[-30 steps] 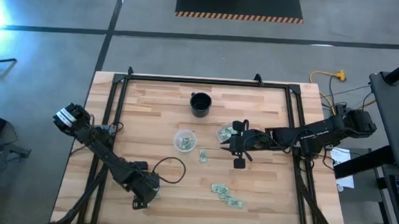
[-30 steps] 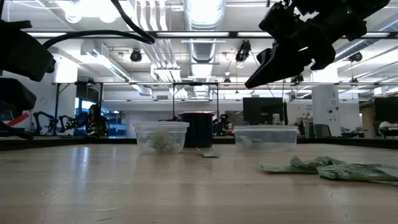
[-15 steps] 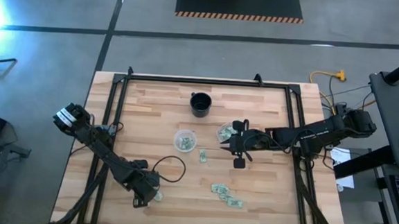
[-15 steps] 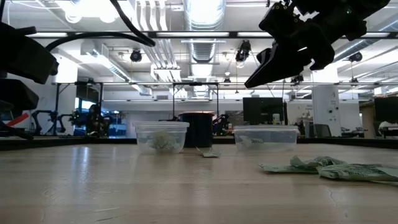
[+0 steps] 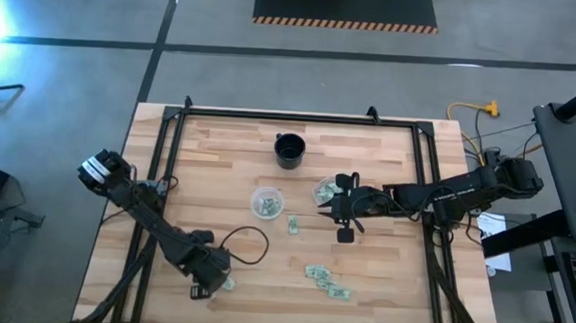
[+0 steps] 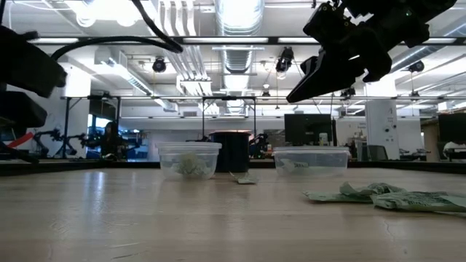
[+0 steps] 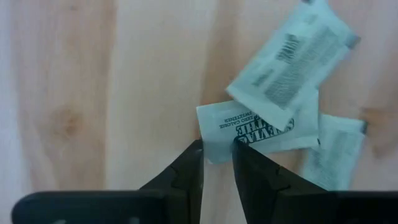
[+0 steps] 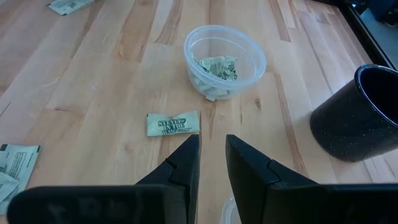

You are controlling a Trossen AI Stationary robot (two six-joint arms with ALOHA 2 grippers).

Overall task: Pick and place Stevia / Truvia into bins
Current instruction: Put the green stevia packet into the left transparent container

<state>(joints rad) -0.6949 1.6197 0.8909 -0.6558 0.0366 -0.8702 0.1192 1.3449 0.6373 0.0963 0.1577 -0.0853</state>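
Your left gripper (image 7: 217, 162): packet (image 7: 261, 127) corner hidden between fingertips, grip unclear. Third packet (image 7: 333, 152) blurred. Black cup (image 8: 364, 115) cut off.
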